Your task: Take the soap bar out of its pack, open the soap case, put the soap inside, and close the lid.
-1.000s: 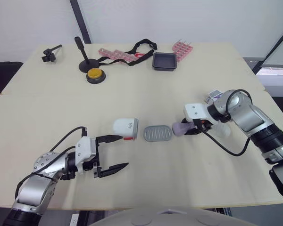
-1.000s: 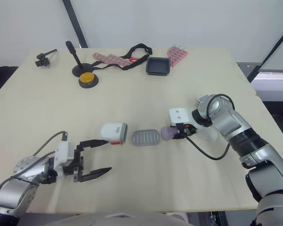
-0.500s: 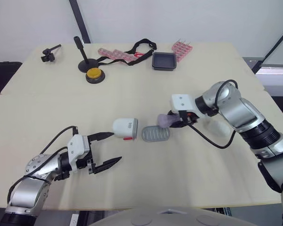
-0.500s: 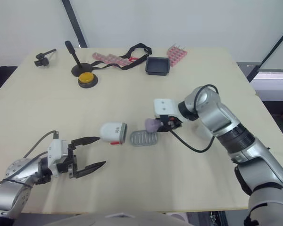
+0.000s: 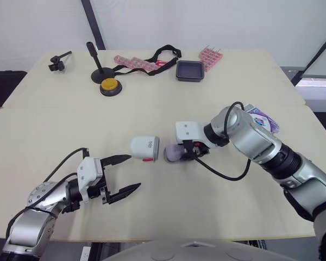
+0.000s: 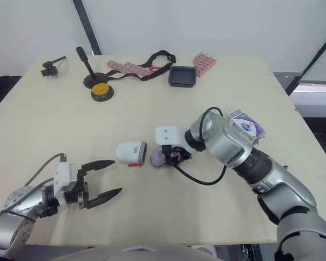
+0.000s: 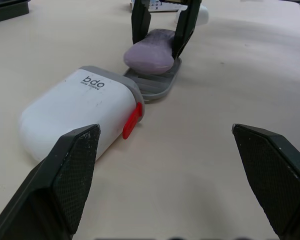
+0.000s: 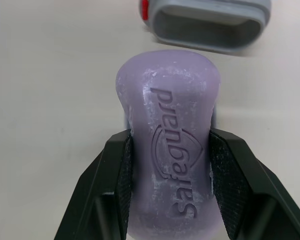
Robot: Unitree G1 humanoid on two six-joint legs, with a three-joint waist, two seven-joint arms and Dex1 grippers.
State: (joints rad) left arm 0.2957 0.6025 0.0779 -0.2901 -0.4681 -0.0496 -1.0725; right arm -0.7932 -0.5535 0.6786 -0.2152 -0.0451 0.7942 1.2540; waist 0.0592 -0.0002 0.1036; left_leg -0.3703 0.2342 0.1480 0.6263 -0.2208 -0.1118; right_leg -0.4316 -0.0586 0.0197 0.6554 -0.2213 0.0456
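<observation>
Tabletop (image 5: 54, 125) — lid (image 5: 144, 148) beside soap (image 5: 173, 154) — button (image 5: 110, 86), dish (image 5: 189, 70) beyond

soap bar (image 8: 170, 145): pale lilac, embossed lettering
soap case (image 5: 144, 148): white shell, grey rim, red latch, small dark print
case tray (image 7: 155, 84): grey
pack (image 5: 261, 118): purple and white
surface (image 5: 206, 206): plain pale beige
</observation>
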